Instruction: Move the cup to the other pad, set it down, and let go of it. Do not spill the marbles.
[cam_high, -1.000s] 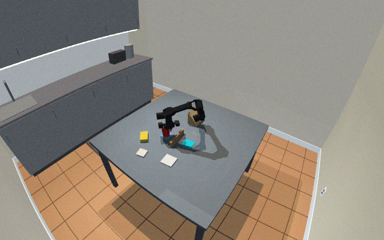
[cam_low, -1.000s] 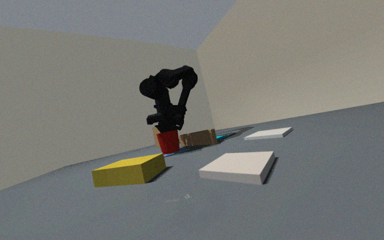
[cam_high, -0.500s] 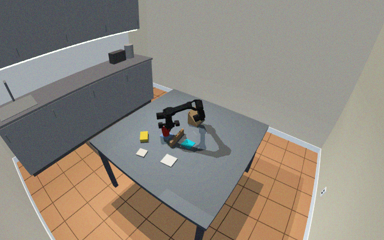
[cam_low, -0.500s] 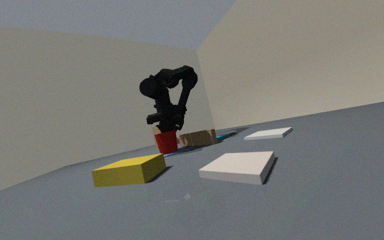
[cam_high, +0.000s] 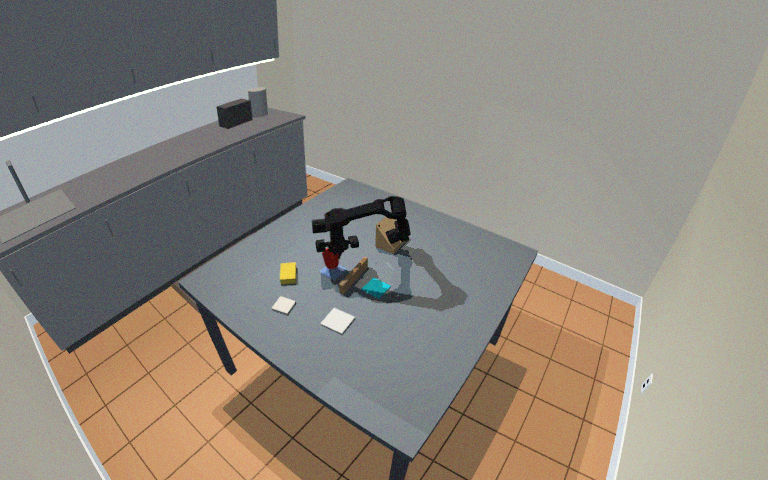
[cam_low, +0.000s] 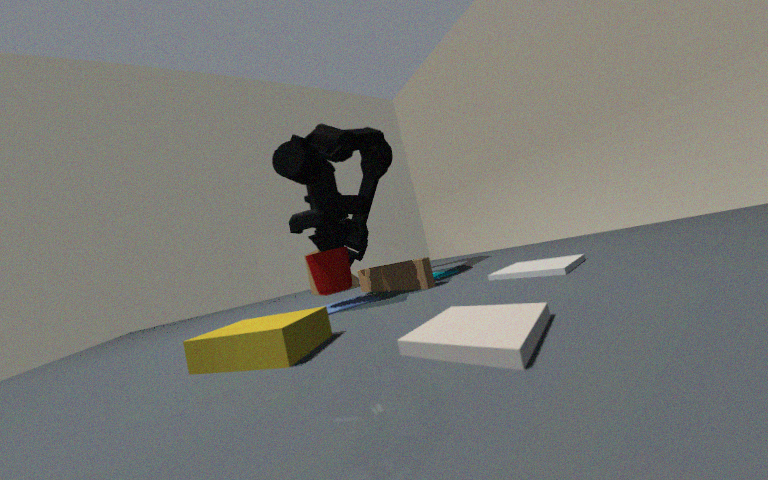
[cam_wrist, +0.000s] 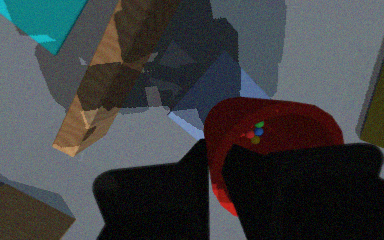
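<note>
The red cup (cam_high: 330, 259) (cam_low: 329, 271) (cam_wrist: 300, 112) hangs tilted a little above the blue pad (cam_high: 325, 272) (cam_wrist: 215, 85). Several small marbles (cam_wrist: 258, 132) lie inside it: green, blue, red and yellowish. My gripper (cam_high: 334, 249) (cam_wrist: 209, 143) is shut on the cup's wall, with one finger outside and one reaching over the rim. The teal pad (cam_high: 376, 288) (cam_low: 449, 273) (cam_wrist: 47, 20) lies on the other side of a wooden bar and bears nothing. The cup's underside is hidden in the wrist view.
The wooden bar (cam_high: 353, 275) (cam_low: 396, 276) (cam_wrist: 92, 95) stands between the two pads. A yellow block (cam_high: 287, 272) (cam_low: 254, 339) (cam_wrist: 376, 110) and two white tiles (cam_high: 283, 305) (cam_high: 338, 320) lie farther off. A tan block (cam_high: 389, 237) (cam_wrist: 30, 215) is near the arm's base.
</note>
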